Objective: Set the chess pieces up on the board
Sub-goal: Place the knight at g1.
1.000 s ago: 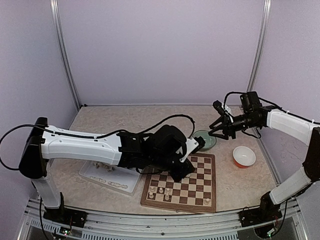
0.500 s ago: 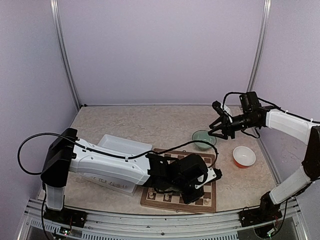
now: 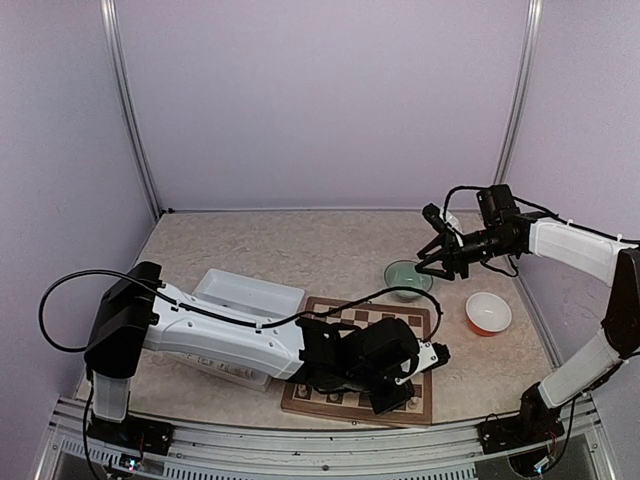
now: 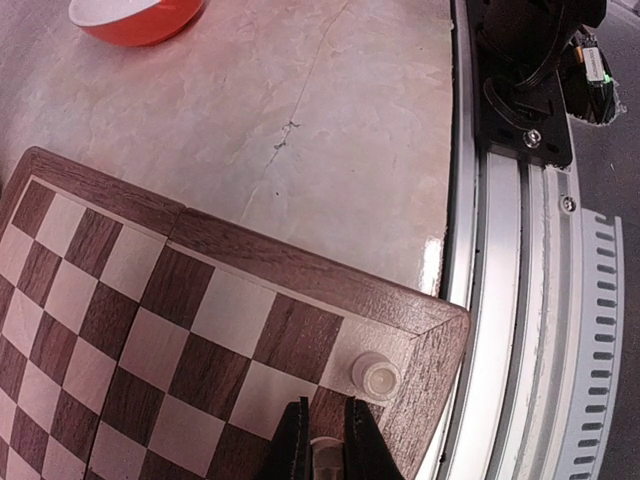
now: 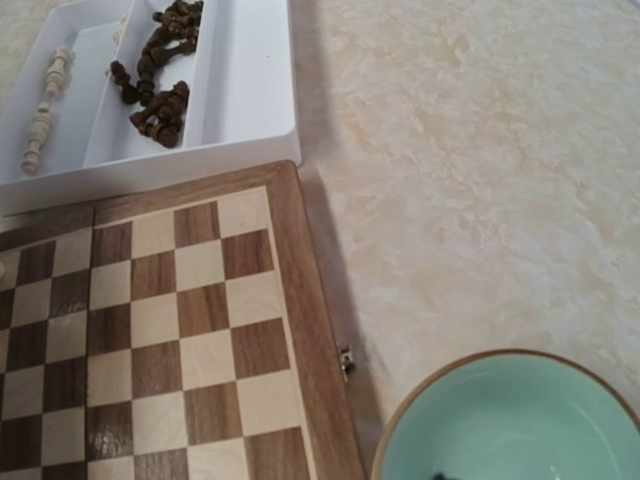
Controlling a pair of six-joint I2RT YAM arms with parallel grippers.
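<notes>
The board (image 3: 400,325) lies in front of the arms. My left gripper (image 3: 398,400) hangs over its near right corner. In the left wrist view its black fingers (image 4: 292,442) are shut on a cream chess piece (image 4: 326,456), just above a dark square beside the corner. Another cream piece (image 4: 376,376) stands upright on the corner square of the board (image 4: 150,330). My right gripper (image 3: 428,258) hovers open and empty over a pale green bowl (image 3: 408,280). Its fingers do not show in the right wrist view, which takes in the board (image 5: 200,330).
A white divided tray (image 5: 250,70) left of the board holds several dark pieces (image 5: 160,90) and a few cream ones (image 5: 40,130). The green bowl (image 5: 520,420) sits by the board's corner. An orange bowl (image 3: 488,313) stands right of it. A metal rail (image 4: 520,300) borders the table's near edge.
My left arm came down from over the board's right side to the board's near right corner, carrying the cream piece. The right arm has hardly moved.
</notes>
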